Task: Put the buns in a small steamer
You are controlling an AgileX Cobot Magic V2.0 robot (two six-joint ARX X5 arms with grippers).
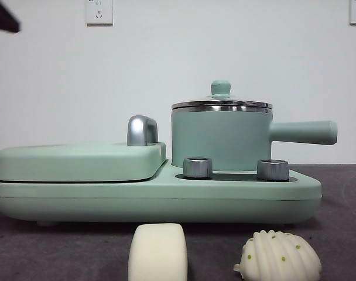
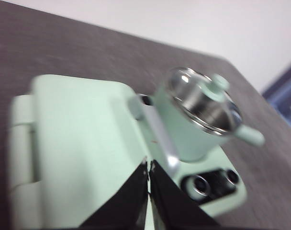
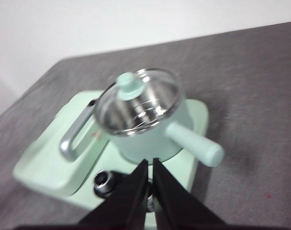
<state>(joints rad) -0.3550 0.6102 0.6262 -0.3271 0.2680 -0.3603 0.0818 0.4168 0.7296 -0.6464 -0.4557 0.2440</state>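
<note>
Small steamer sits lidded on the cooker base, right of the flat griddle. Smooth bun and ridged bun lie on the bench in front of the base. Left gripper and right gripper hover above the base, both pressed together, holding nothing.

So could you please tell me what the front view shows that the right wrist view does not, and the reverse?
Only the front view shows the two buns, the smooth block and the ridged shell, lying on the table before the cooker, plus wall sockets. Only the right wrist view shows the right claw, shut, above the knobs, and a wire rack through the glass lid. Both show the small steamer with lid on, its side handle, the chrome handle and the knobs.
</note>
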